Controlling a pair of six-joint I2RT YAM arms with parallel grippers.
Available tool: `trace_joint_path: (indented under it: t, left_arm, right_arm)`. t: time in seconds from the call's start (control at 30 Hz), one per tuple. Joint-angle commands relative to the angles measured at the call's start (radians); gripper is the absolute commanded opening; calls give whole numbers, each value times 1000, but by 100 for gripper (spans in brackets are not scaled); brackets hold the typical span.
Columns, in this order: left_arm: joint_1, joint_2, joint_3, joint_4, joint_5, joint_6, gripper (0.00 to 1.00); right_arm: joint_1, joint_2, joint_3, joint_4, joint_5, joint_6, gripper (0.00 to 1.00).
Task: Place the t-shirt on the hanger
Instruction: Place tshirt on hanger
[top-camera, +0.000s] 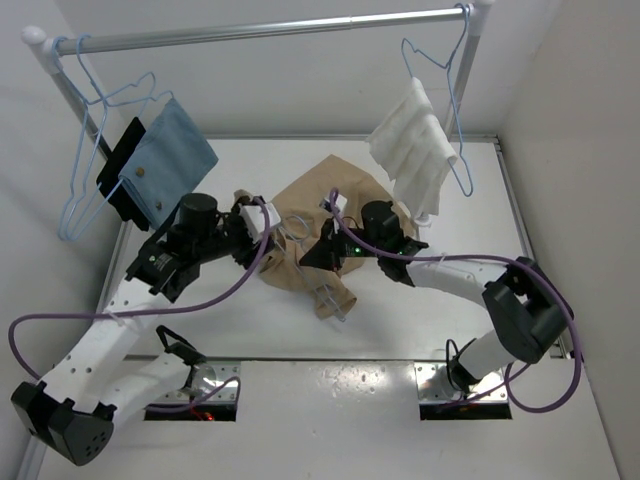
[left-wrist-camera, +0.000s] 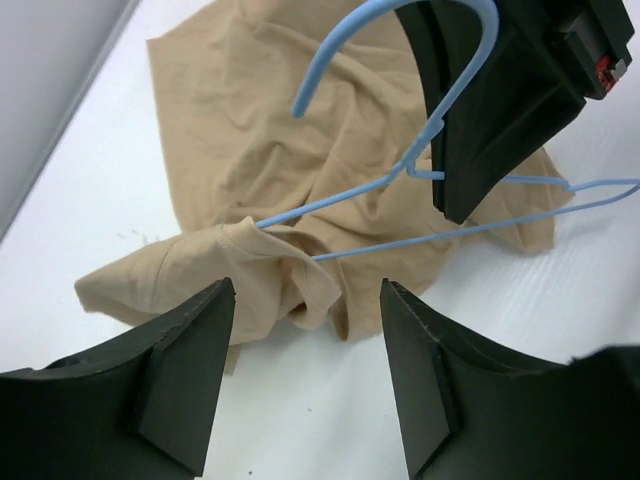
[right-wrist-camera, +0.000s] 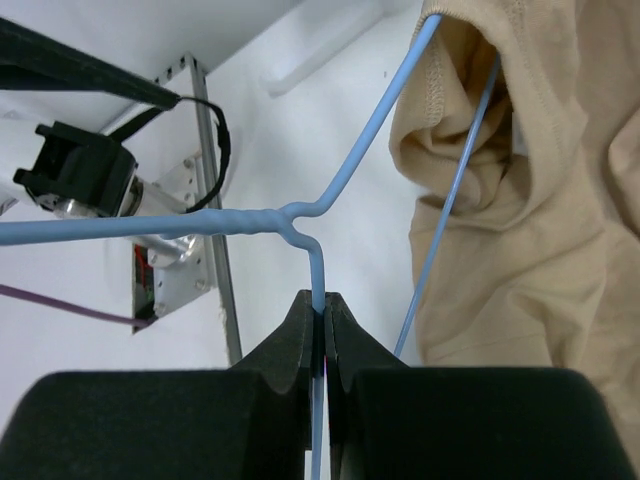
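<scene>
The tan t-shirt (top-camera: 330, 200) lies crumpled on the white table in the middle. It also shows in the left wrist view (left-wrist-camera: 240, 120) and the right wrist view (right-wrist-camera: 530, 230). My right gripper (top-camera: 310, 258) (right-wrist-camera: 320, 302) is shut on the wire of the light-blue hanger (right-wrist-camera: 300, 215) just below its twisted neck. One hanger arm runs into an opening of the shirt (left-wrist-camera: 262, 222). The hanger (left-wrist-camera: 400, 180) is held above the cloth. My left gripper (top-camera: 278, 224) (left-wrist-camera: 307, 300) is open and empty, just short of the shirt's near folded edge.
A metal rail (top-camera: 270, 30) spans the back. On it hang empty blue hangers (top-camera: 90, 150), a blue cloth (top-camera: 170, 160) on the left and a white towel (top-camera: 415, 150) on the right. White walls close in both sides.
</scene>
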Motion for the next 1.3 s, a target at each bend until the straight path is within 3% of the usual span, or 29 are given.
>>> trace_joint_path:
  t: [0.0,0.1,0.23,0.3,0.43,0.6,0.77,0.9,1.03,1.17,1.27]
  left_arm:
    - [-11,-72,3,60,-61,-18,66]
    - [-11,-147,14,125,-161,-65,67]
    - [-11,-202,-7,185,-405,-58,67]
    - [-11,-202,-58,185,-405,29,77]
    - [-11,-95,-84,158,-293,160,81]
    - [-11,21,-102,295,-195,352,87]
    - [74,135,-58,318,-72,484,89]
    - [157,198,-15,235,72,520,89]
    - [191,273,17,154,179,655,90]
    - [209,443,149,-77,329,777,83]
    - [209,465,161,-121,342,863,71]
  right_arm:
    - [-5,-19,-29,221,5,-2,0]
    - [-5,-10,-58,310,6,26,0]
    - [-5,-1,-69,334,-4,29,0]
    - [-5,-1,-49,304,-13,12,0]
    - [-5,-26,-39,256,-22,-26,0]
    - [5,-83,-39,166,-13,-95,0]
    - [5,-108,-49,121,-13,-127,0]
    - [5,-108,-40,112,-4,-137,0]
    - [5,-97,14,40,-37,-196,0]
    - [5,-109,42,-14,-47,-233,0]
    - [5,-119,52,-5,-47,-233,0]
